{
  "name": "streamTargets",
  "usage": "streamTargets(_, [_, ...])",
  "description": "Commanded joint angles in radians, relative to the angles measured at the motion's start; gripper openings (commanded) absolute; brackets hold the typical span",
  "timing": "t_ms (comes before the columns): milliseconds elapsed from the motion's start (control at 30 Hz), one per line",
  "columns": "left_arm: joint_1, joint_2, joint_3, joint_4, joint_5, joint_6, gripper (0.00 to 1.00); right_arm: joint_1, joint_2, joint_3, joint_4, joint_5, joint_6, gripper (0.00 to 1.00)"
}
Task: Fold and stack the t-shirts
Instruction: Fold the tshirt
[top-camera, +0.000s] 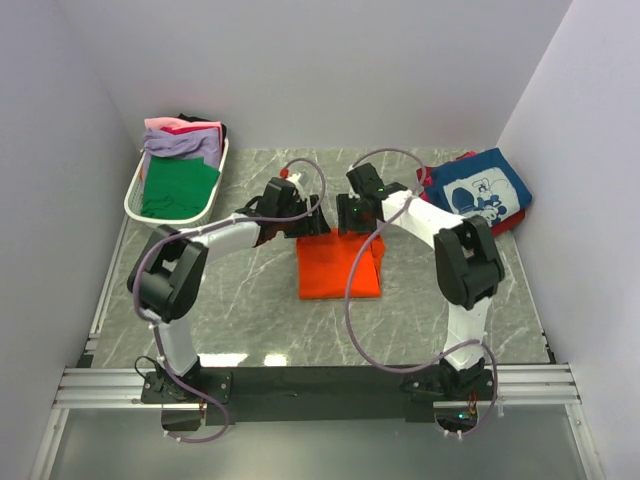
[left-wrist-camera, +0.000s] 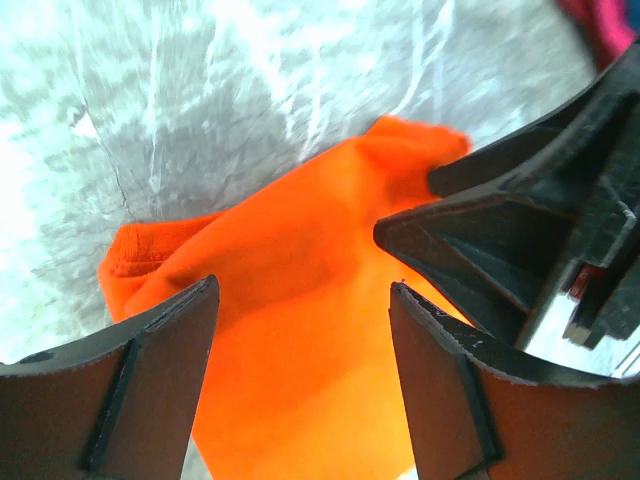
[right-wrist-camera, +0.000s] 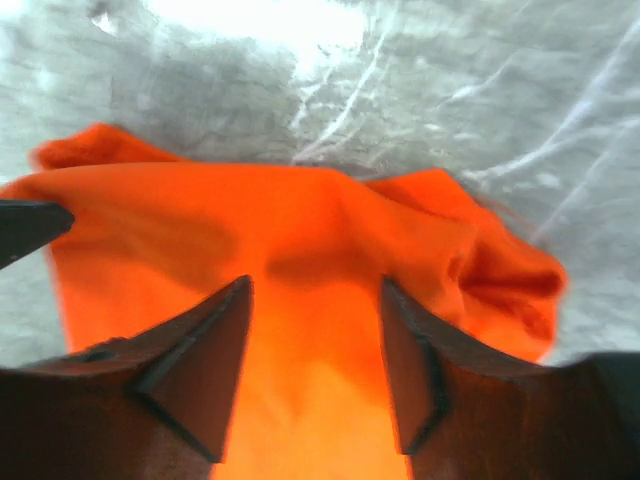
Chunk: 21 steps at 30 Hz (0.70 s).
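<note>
A bright orange t-shirt (top-camera: 335, 275) lies folded in a rectangle in the middle of the marble table. Both grippers hover over its far edge, close together. My left gripper (top-camera: 312, 228) is open, and in the left wrist view its gripper (left-wrist-camera: 303, 290) straddles the orange t-shirt (left-wrist-camera: 300, 220) without pinching it. My right gripper (top-camera: 352, 225) is open too, and in the right wrist view the gripper (right-wrist-camera: 315, 285) stands above a bunched fold of the orange t-shirt (right-wrist-camera: 300, 215). A navy t-shirt with white print (top-camera: 480, 190) lies at the far right on a red one (top-camera: 515, 222).
A white slatted basket (top-camera: 134, 192) stands at the far left, holding green (top-camera: 178, 188), lavender (top-camera: 180, 143), pink (top-camera: 163, 125) and black (top-camera: 208, 127) shirts. White walls close in on three sides. The right arm's finger (left-wrist-camera: 480, 230) shows close by in the left wrist view.
</note>
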<state>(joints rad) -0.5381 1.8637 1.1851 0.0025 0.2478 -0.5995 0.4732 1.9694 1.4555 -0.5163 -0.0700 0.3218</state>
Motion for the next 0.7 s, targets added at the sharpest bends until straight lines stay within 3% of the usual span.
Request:
streamTargets(0, [-0.020, -0.141, 0.028, 0.002, -0.068, 0.038, 0.74, -0.031, -0.177, -0.052, 0.051, 0.021, 0.010, 0.64])
streamTargets(200, [-0.078, -0.218, -0.059, -0.038, -0.119, 0.053, 0.75, -0.076, -0.358, -0.242, 0.102, -0.059, 0.017, 0.75])
streamTargets(433, [-0.135, -0.239, -0.179, -0.050, -0.146, 0.043, 0.75, -0.156, -0.544, -0.506, 0.202, -0.195, 0.054, 0.76])
streamTargets(667, [-0.135, -0.270, -0.295, -0.042, -0.189, 0.046, 0.75, -0.212, -0.581, -0.653, 0.272, -0.318, 0.074, 0.76])
